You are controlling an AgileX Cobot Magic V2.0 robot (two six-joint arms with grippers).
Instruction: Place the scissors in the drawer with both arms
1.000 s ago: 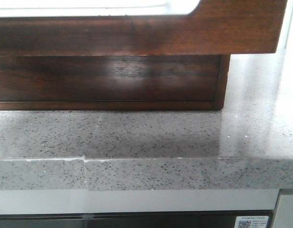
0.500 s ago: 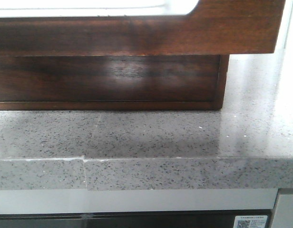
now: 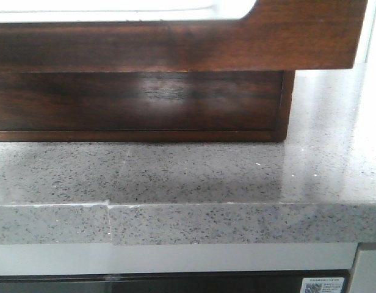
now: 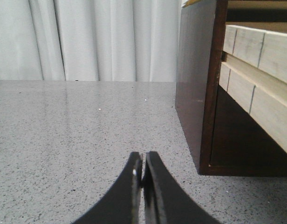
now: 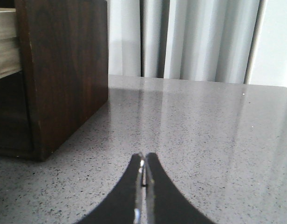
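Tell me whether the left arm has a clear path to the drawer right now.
Probably yes. The left gripper, shut and empty, hovers over bare counter beside the cabinet; nothing lies between it and the drawer.

left tool (image 4: 142, 170) closed, right tool (image 5: 143, 169) closed

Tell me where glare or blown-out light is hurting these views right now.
Front view: the white cut-out atop the dark reddish-brown glossy wooden drawer is blown out, with a pale sheen on the cabinet panel below. Left wrist view: even light, the shut left gripper sharp. Right wrist view: curtain streaks reflect on the speckled grey countertop.
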